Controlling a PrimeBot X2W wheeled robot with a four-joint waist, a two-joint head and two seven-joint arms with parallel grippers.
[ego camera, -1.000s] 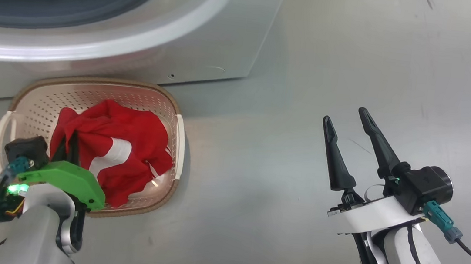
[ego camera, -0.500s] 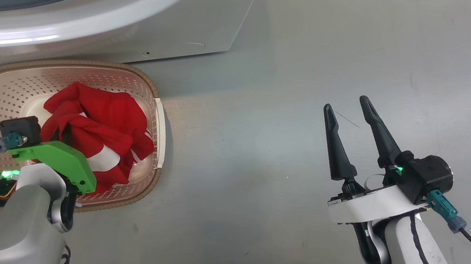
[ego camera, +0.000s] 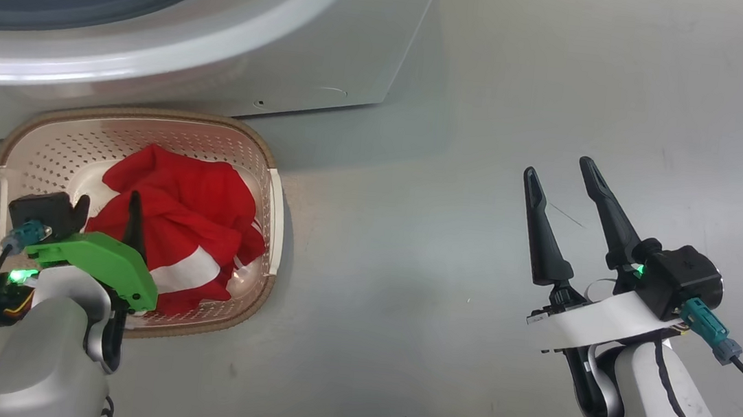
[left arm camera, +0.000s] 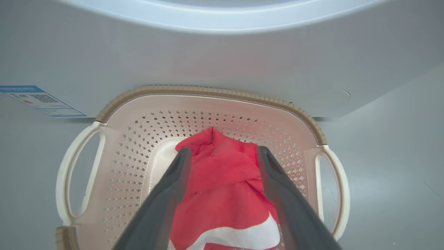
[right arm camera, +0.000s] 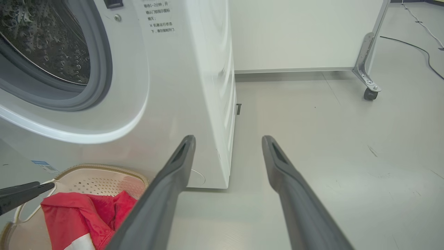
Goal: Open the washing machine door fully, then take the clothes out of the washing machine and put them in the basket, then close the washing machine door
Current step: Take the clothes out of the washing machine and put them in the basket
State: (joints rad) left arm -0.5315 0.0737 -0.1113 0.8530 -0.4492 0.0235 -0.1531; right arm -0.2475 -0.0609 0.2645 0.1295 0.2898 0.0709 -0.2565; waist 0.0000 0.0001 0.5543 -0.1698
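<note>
In the head view the washing machine [ego camera: 333, 45] takes up the top left, its round opening at the upper edge; the basket [ego camera: 146, 117] stands on the grey floor [ego camera: 492, 111] just in front of it; the clothes [ego camera: 191, 217] lie bundled inside, red with a white stripe showing; the left gripper [ego camera: 107, 212] hangs over the near left part of the basket with its two dark fingers parted at the heap's left edge, pinching nothing; the right gripper [ego camera: 560, 173] is well apart to the right above bare floor, fingers spread and empty. In the left wrist view the fingers [left arm camera: 163, 201] splay wide over the basket; the red cloth lies between and beneath them, slack on the basket's floor, and whether the pads touch it I cannot tell; the basket's far rim sits close against the machine's white front, with a handle [left arm camera: 85, 131] at each side; a small blue label [left arm camera: 38, 100] is stuck on the machine at the upper left. In the right wrist view that gripper's own fingers stand far apart with nothing held between them; the machine's grey gasket [right arm camera: 102, 59] and steel drum [right arm camera: 41, 38] show at the upper left, printed text [right arm camera: 158, 17] beside them; the basket with the clothes sits in the lower left corner, a dark fingertip of the left gripper over it; a wheeled metal frame [right arm camera: 364, 59] stands on the floor at the far right.
</note>
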